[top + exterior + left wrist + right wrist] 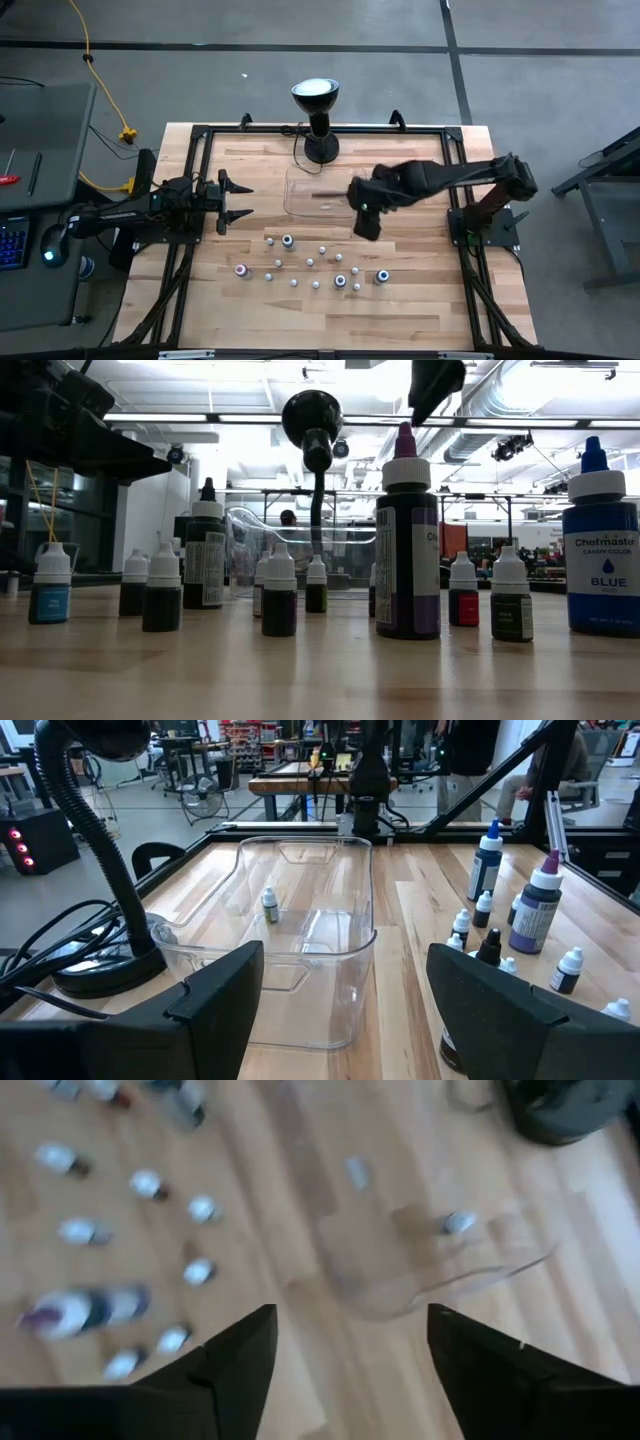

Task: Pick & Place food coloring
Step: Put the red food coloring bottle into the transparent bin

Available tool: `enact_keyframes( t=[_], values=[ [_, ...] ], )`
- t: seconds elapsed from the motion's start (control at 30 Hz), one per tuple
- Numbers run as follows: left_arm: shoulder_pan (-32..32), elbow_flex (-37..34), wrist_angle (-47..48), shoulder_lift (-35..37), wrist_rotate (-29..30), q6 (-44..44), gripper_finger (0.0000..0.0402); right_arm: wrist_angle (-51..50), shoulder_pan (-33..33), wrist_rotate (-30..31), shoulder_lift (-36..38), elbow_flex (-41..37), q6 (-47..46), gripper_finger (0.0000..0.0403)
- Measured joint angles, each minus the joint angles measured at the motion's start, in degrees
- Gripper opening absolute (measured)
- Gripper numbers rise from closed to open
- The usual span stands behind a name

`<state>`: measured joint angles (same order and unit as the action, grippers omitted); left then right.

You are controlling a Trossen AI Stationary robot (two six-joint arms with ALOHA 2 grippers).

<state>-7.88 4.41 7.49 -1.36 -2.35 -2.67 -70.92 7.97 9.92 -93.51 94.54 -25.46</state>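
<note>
High view: right gripper (364,224), fingers spread and empty, hangs just beside clear plastic tray (300,205); small white-capped food coloring bottles (316,262) near tray; left gripper (236,200) open, empty, beside tray.

The wooden table (400,310) stands on a grey concrete floor (540,90) crossed by dark seams, with a yellow cable (95,70) trailing over it and a grey desk (40,130) to one side holding a lit keyboard (12,245). In the low view the room behind is a bright workshop with a white ceiling, strip lights (250,417) and silver ducts (500,410). The left wrist view shows more workbenches (300,782), a floor fan (200,792), red shelving (250,735) and a seated person (545,770) in the distance.
</note>
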Motion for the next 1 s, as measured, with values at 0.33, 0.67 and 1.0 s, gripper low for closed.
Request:
enact_keyframes(
  t=[0.33,0.67,1.0],
  values=[
    [0.01,0.01,0.00,0.00,0.00,0.01,0.0278,4.79,8.50,-10.02,-0.18,-8.30,-4.34,0.0255],
    [0.02,0.01,0.00,0.00,0.00,0.00,0.0278,26.61,14.72,-8.97,-0.26,-23.70,3.54,0.0255],
    [0.00,0.01,0.00,0.02,0.00,0.00,0.0278,30.03,13.19,-8.54,-4.58,-23.43,3.44,0.0255]
  ],
)
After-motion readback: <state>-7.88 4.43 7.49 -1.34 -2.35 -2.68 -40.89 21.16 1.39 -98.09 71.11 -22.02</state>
